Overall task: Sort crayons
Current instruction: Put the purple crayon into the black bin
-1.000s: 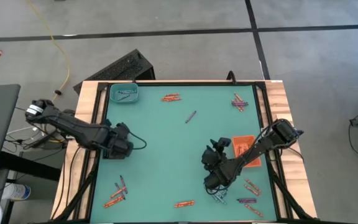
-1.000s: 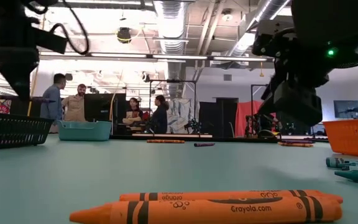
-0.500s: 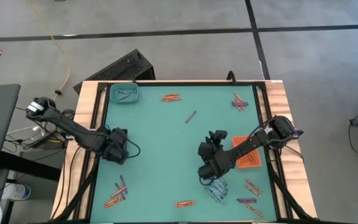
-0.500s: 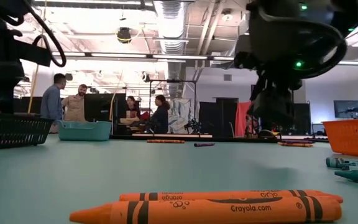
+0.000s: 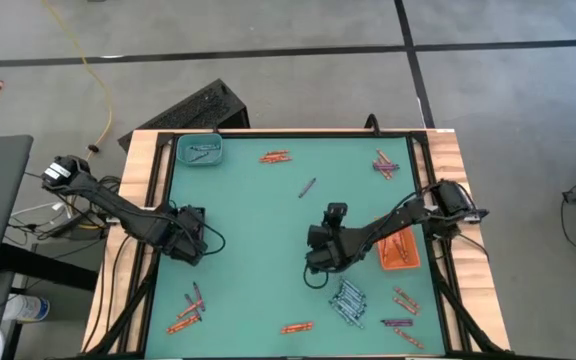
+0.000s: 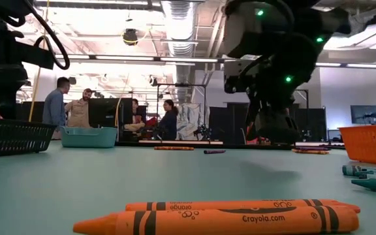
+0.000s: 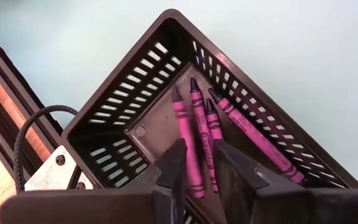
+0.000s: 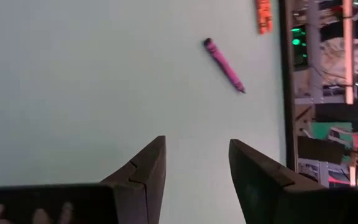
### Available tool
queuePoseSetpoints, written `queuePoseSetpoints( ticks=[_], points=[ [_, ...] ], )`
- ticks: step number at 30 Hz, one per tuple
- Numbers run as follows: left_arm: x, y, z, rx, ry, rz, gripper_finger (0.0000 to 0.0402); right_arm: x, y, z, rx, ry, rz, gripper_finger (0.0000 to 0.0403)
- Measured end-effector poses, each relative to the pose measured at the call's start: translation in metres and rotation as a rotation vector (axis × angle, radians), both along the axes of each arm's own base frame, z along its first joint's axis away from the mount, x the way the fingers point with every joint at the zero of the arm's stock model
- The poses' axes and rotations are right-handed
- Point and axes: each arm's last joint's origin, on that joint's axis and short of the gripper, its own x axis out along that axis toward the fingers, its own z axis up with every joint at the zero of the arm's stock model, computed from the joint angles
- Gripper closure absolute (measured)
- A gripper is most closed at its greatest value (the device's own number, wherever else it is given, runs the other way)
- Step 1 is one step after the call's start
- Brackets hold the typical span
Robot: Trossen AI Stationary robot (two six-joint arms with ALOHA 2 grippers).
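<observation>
A: The right hand (image 5: 317, 258) is being held open and empty over mid-worktop (image 5: 258, 260); the lone purple crayon (image 5: 308, 187) is lying toward twelve o'clock of it, long axis slanting one-to-seven.

B: The left hand (image 7: 196, 163) is being kept slightly parted over the black tray (image 7: 104, 118), gripping nothing, purple crayons (image 7: 194, 127) inside. That tray is being hidden in the high view.

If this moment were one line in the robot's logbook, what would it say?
left gripper: over black tray, purple crayons inside | right gripper: open, empty, above mat, facing lone purple crayon
</observation>
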Motion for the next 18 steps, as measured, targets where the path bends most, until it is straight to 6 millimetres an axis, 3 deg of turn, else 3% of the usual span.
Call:
queuePoseSetpoints(
  ticks=[4, 10, 18],
  points=[
    [0.0, -0.001, 0.0, 0.014, -0.018, 0.009, 0.0311, 0.003, -0.01, 0.006, 0.021, 0.064, 0.043, 0.0227],
    [0.007, -0.008, 0.007, 0.042, -0.141, 0.012, 0.0283, 0.007, -0.033, 0.042, 0.084, 0.055, 0.158, 0.0227],
    [0.035, -0.032, 0.029, 0.044, -0.436, -0.25, 0.0278, 0.007, -0.072, 0.088, 0.35, -0.025, 0.442, 0.0227]
  ],
)
